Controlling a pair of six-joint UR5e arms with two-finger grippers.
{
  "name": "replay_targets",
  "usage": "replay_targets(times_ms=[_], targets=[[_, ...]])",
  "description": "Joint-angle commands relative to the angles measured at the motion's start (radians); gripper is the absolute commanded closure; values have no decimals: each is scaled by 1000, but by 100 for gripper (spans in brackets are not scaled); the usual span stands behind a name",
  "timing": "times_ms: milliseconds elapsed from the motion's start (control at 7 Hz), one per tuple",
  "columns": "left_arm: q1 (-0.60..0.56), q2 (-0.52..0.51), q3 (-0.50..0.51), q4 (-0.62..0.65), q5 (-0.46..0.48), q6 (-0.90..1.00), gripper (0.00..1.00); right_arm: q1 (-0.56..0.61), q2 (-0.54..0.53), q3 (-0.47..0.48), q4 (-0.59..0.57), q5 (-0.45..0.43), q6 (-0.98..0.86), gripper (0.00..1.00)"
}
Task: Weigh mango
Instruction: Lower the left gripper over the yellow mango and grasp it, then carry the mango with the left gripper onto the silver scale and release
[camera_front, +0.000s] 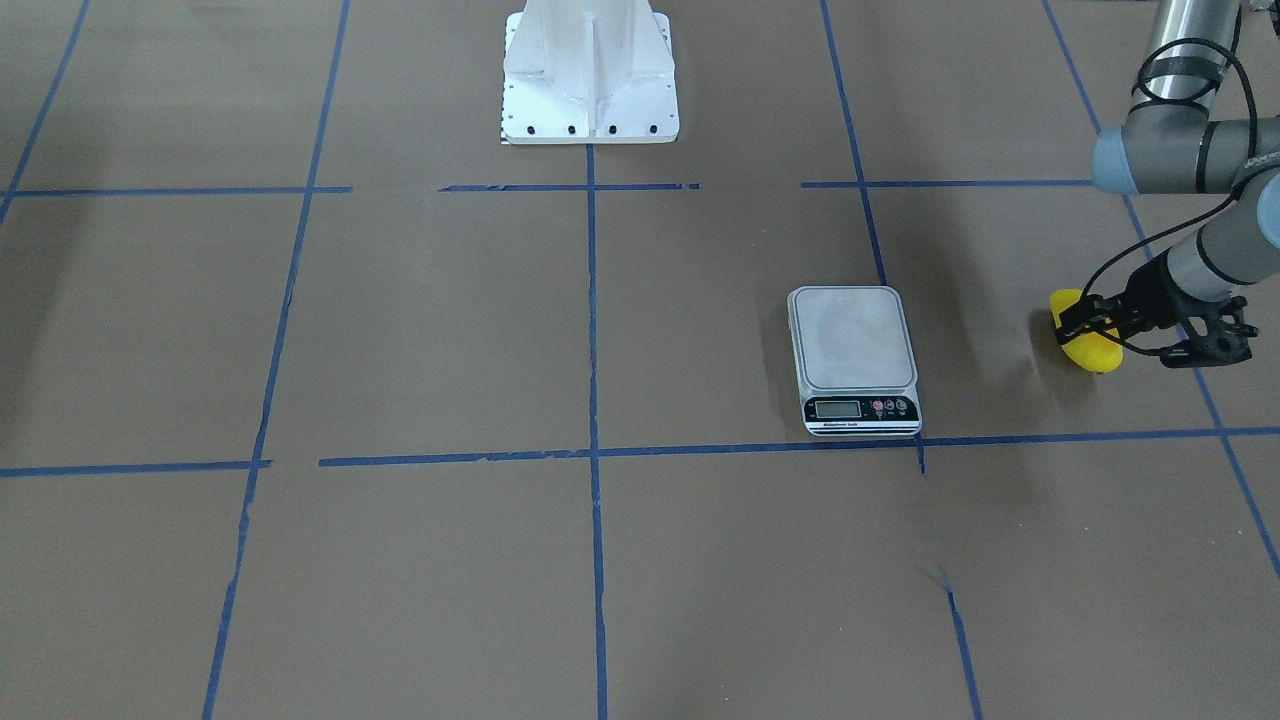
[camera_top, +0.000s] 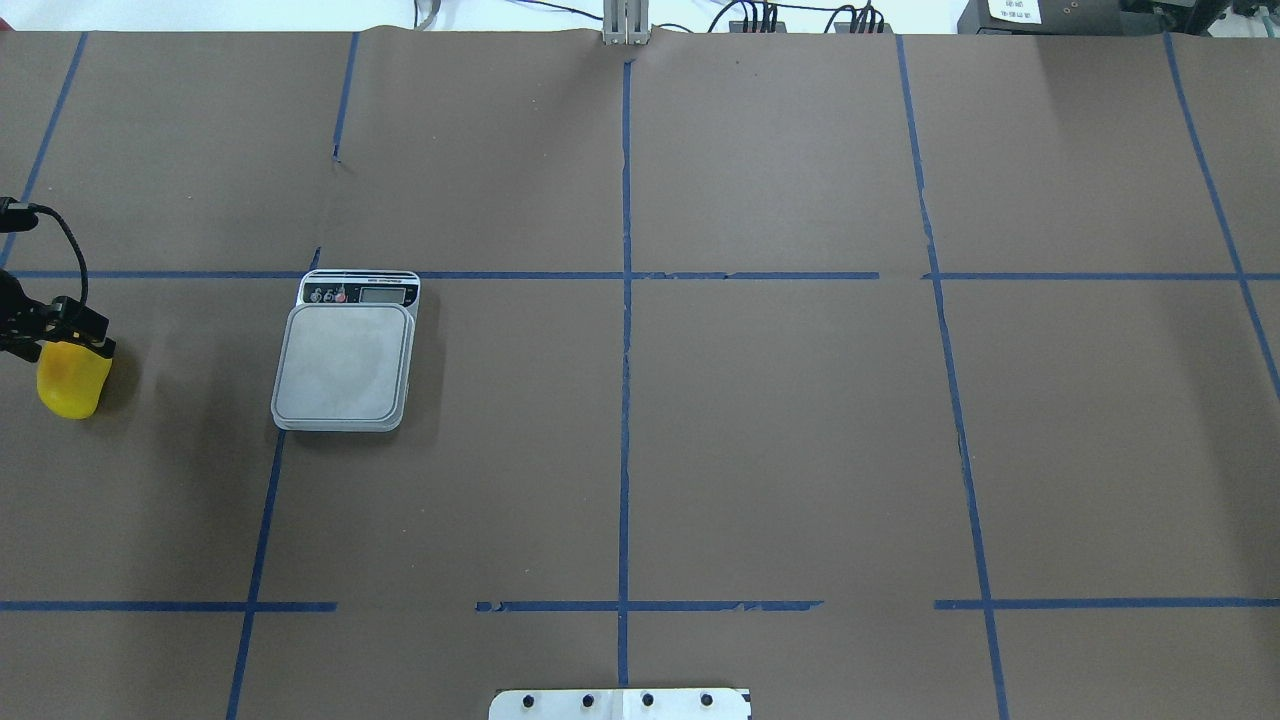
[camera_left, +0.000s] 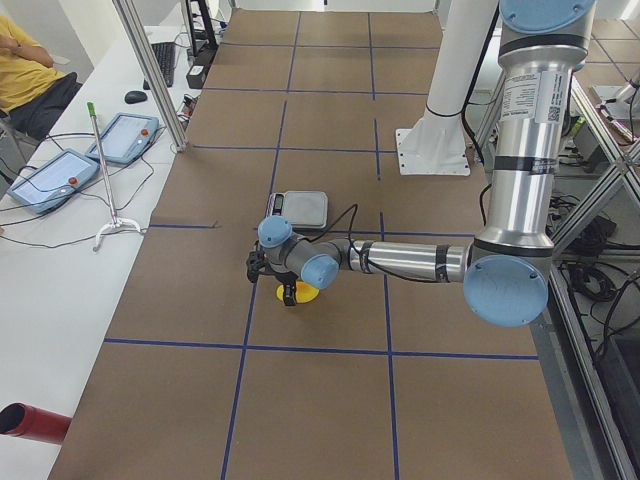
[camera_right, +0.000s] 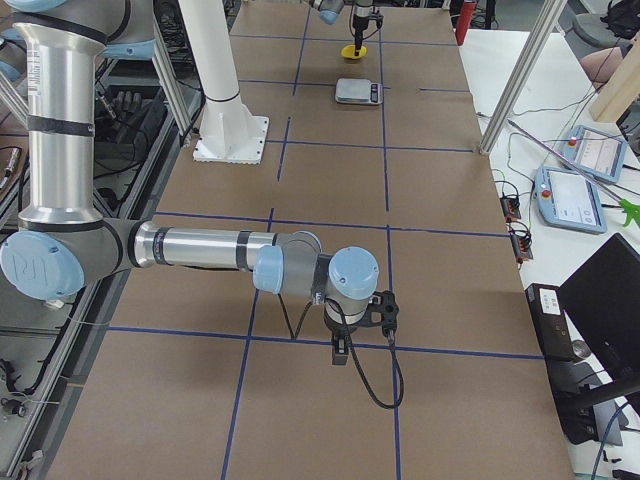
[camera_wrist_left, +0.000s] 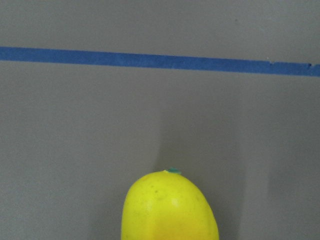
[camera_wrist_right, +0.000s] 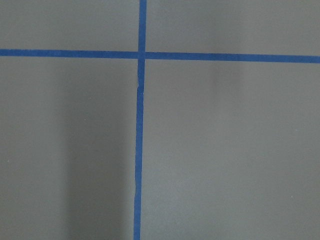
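The mango (camera_front: 1090, 348), bright yellow, is at the table's left end, left of the scale (camera_front: 852, 340) as the overhead view shows it (camera_top: 72, 380). My left gripper (camera_front: 1088, 322) is starting to close around the mango's far end, fingers on both sides. I cannot tell whether the mango touches the table. The left wrist view shows the mango's tip (camera_wrist_left: 170, 210) at the bottom centre, with no fingers in view. The scale's platform (camera_top: 345, 362) is bare. My right gripper (camera_right: 340, 350) shows only in the exterior right view, well above the table. It is open.
A white robot base (camera_front: 590, 75) stands at the table's robot side. Blue tape lines (camera_top: 625, 300) cross the brown table. Operator consoles (camera_left: 60, 170) and cables lie on the side bench. A metal post (camera_right: 510, 90) stands by the table's edge.
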Motion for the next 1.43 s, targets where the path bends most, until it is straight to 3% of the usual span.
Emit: replay_targets(times_ms=[0,286,571,714,1000,1286], targets=[[2,-1,-23,10,19,-19,100,0,-1,0,0,0,0,0],[4,-18,-214,104,14,-146,100,0,-1,0,0,0,0,0],[25,-182,-210,111,16,-344,100,0,1,0,0,0,0,0],[106,-227,-204,111,24,-429,100,0,1,0,0,0,0,0],[224,-266,-186,111,36,-482,100,0,1,0,0,0,0,0],[241,-297,-141,108,83,-481,100,0,1,0,0,0,0,0]])
